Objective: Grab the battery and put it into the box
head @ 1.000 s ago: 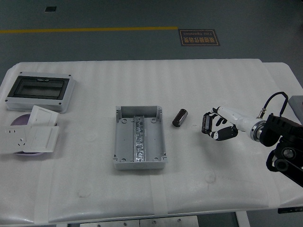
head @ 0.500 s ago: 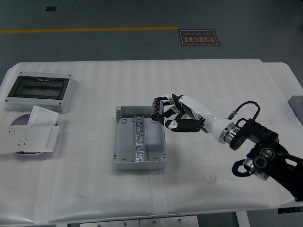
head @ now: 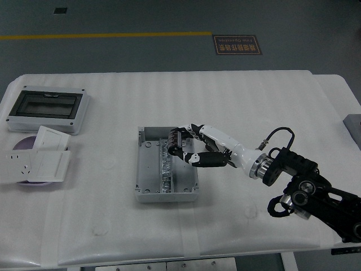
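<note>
The grey open box (head: 140, 179) lies at the table's middle, with a metal rail along its floor. My right hand (head: 183, 148) reaches in from the right and hovers over the box's upper right part. Its fingers are curled around the dark cylindrical battery (head: 175, 147), which is mostly hidden by them. The battery is held just above the box's inside, near the rail. The left arm is out of view.
A grey enclosure lid with a dark window (head: 47, 108) lies at the far left. White socket panels (head: 37, 162) rest on a purple disc (head: 21, 144) below it. A grey object (head: 354, 122) shows at the right edge.
My right hand closed on the battery, lifted it from the table right of the box, and carried it left. It is now over the box's inside.
</note>
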Available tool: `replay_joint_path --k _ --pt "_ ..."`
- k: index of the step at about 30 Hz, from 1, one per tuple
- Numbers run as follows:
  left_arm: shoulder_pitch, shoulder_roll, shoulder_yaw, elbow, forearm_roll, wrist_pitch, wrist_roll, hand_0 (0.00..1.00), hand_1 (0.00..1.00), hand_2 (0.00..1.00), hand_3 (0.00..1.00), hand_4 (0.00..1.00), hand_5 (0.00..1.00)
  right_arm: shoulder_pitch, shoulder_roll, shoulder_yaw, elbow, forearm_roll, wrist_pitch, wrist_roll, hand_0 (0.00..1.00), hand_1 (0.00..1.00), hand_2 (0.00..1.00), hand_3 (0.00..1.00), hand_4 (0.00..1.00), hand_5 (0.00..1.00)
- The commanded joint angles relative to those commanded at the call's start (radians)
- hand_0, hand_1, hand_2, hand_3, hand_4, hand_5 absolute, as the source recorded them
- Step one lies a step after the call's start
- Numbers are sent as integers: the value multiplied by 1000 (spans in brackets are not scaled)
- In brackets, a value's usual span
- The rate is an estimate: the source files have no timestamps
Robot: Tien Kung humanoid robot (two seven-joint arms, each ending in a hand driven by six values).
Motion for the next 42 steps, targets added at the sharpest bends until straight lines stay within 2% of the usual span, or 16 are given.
replay_joint_path --k 5,7,11,12,16,22,24,29,41,42 --pt "0 0 -1 0 2 -2 1 641 564 523 558 315 2 3 0 0 1 -34 8 -21 998 998 960 998 775 400" --pt "0 0 -3 0 4 -3 1 640 563 519 556 312 2 5 1 -2 0 -45 12 -29 998 998 965 998 804 415" --pt "-2 0 -2 0 4 -2 0 640 563 519 556 312 2 -1 5 23 -19 -88 -7 -44 998 998 965 998 804 415" --pt "-2 0 -2 0 4 -2 0 638 562 517 556 309 2 -2 7 39 -32 -111 -20 -51 998 998 963 998 830 431" --pt "-2 -1 -2 0 5 -3 0 638 562 517 556 309 2 15 7 89 -109 -204 -50 -102 998 998 963 998 830 431" --pt "-5 0 -4 0 9 -4 1 634 561 516 553 298 2 73 19 53 -232 -354 1 -200 998 997 943 998 834 432" --pt "-6 0 -2 0 3 -4 1 629 560 513 553 291 2 85 26 33 -263 -398 29 -224 998 961 938 996 836 438" --pt "-5 -1 -2 -1 -4 -5 3 629 560 513 553 291 2 115 45 -5 -316 -469 73 -259 998 961 938 996 836 438" --pt "-6 -1 1 -2 -12 -5 3 626 558 510 552 285 2 176 107 -89 -406 -514 103 -295 998 976 959 998 853 475" --pt "-6 -1 2 -2 -12 -5 3 626 558 511 552 283 2 178 110 -92 -414 -514 102 -295 998 971 961 998 863 500"
